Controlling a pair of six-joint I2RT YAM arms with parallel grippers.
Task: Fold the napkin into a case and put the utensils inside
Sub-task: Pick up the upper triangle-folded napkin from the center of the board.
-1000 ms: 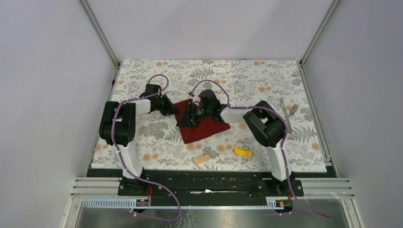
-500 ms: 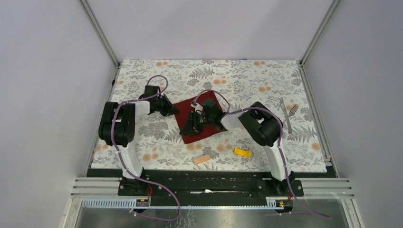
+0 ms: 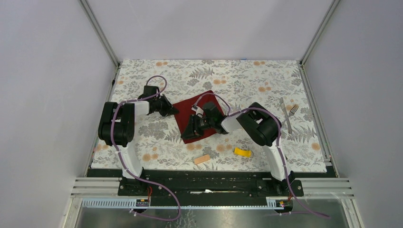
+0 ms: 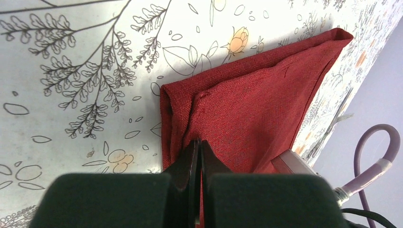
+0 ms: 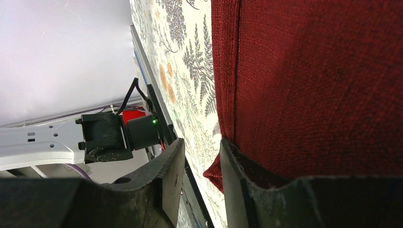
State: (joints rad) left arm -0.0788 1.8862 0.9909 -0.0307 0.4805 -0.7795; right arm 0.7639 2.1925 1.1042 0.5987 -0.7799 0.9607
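The left end effector [image 4: 199, 148] is clamped on the napkin's [image 4: 256, 109] folded edge. The right end effector [image 5: 202, 149], fingers apart, sits over its opposite corner. An uneven pull could drag the fold open.

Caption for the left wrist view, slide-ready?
Left gripper shut on the edge of the folded dark red napkin, floral tablecloth beneath.

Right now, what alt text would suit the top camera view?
Two robot arms meet at a folded dark red napkin on a floral table, the left end effector at its left corner, the right end effector over its near edge. A knife and fork lie far right.
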